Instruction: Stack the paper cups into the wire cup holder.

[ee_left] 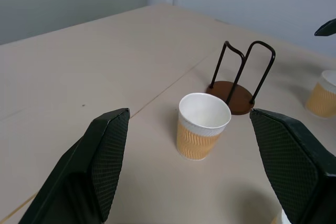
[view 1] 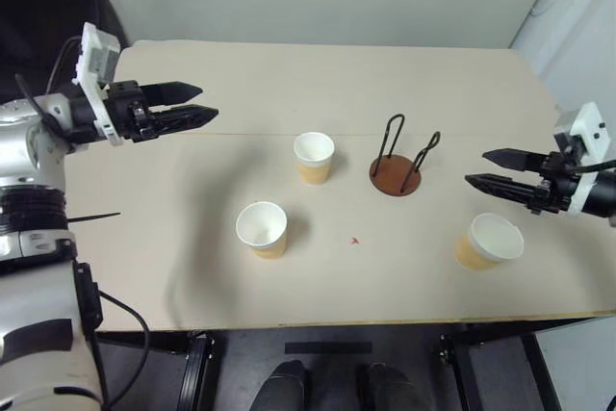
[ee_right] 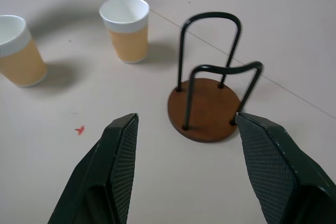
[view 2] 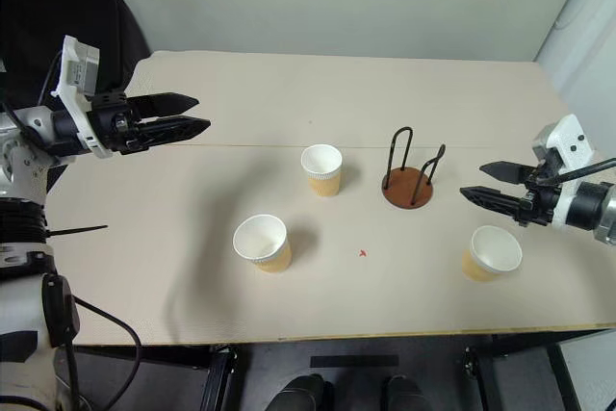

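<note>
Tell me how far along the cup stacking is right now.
Nothing is done yet: the wire cup holder stands empty. All three paper cups sit upright and apart on the table. Nothing is in hand: the left gripper and right gripper hover open. All three cups remain to be stacked.

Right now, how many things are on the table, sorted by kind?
Paper cups: 3, one near the holder, one toward the front, one on the right.
Wire cup holder: 1, with no cup in it.
Total: 4 things on the table.
</note>
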{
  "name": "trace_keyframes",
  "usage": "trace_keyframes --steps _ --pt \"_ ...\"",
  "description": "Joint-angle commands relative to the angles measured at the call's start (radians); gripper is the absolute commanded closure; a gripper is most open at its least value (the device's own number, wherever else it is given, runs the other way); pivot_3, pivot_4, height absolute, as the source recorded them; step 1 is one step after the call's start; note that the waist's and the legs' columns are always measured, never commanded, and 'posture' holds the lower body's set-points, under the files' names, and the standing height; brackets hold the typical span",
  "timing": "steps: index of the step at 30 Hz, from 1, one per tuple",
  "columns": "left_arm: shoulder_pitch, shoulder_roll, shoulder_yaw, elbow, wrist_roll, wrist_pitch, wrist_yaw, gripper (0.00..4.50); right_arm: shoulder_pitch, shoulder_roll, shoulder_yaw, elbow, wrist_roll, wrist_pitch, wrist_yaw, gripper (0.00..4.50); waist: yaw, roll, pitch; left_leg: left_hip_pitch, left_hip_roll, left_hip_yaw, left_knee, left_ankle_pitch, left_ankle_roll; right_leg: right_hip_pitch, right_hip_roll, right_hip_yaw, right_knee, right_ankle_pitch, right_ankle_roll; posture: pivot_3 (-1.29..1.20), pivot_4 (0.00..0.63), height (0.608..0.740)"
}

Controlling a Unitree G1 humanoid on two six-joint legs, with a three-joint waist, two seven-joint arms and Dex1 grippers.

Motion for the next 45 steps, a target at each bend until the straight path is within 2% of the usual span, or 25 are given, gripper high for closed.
trace_keyframes --steps 1,9,15,22,29,35,45 --pt "-0.024 -0.003 -0.018 -0.046 -0.017 -0.016 -0.039 0.58 -0.015 -0.002 -0.028 -0.033 0.001 -0.007 -0.015 1.52 0.0 0.0 0.0 0.0 0.0 0.0 0.0 0.0 0.0 0.0 0.0 0.0 0.0 0.0 0.0 0.0 0.15 0.74" --pt "-0.087 -0.023 -0.091 -0.032 0.0 -0.036 -0.11 0.58 -0.033 0.031 -0.003 -0.044 0.01 0.025 -0.056 1.52 -0.006 0.0 0.0 0.001 0.0 0.0 0.001 0.001 0.001 0.0 0.0 0.0 0.003 0.0 0.0 0.0 0.15 0.74" --pt "-0.198 -0.038 -0.139 0.035 0.025 -0.063 -0.172 0.58 -0.068 0.063 0.054 -0.059 0.05 0.096 -0.051 1.52 -0.009 0.0 0.0 0.001 0.0 0.0 0.001 0.001 0.001 0.0 0.0 0.0 0.003 0.0 0.0 0.0 0.15 0.74" --pt "-0.232 -0.105 -0.16 -0.028 0.009 -0.052 -0.186 0.58 -0.073 0.071 0.089 -0.06 0.044 0.129 -0.05 1.52 -0.008 0.0 0.0 0.001 -0.001 0.0 0.001 0.001 0.001 0.0 -0.001 0.0 0.002 0.0 0.0 0.0 0.15 0.74" --pt "-0.198 -0.108 -0.171 -0.045 0.008 -0.064 -0.215 0.58 -0.127 0.088 0.171 -0.022 -0.005 0.154 -0.075 1.52 -0.018 0.0 0.0 0.001 0.0 0.001 0.0 0.001 0.001 -0.001 0.0 0.0 0.003 0.0 0.0 0.0 0.15 0.74" --pt "-0.108 -0.08 -0.144 -0.166 -0.029 -0.012 -0.175 0.58 -0.18 0.146 0.261 0.027 -0.056 0.136 -0.083 1.52 -0.023 0.0 0.0 0.001 0.0 0.001 0.0 0.001 0.001 -0.001 0.0 0.0 0.002 0.0 0.0 0.0 0.15 0.74" --pt "-0.027 -0.057 -0.096 -0.269 -0.072 0.034 -0.09 0.58 -0.34 0.269 0.391 0.266 -0.283 0.011 -0.136 1.52 -0.023 0.0 0.0 0.001 0.0 0.0 0.001 0.001 0.002 -0.001 -0.001 0.0 0.003 0.0 0.0 0.0 0.15 0.74"
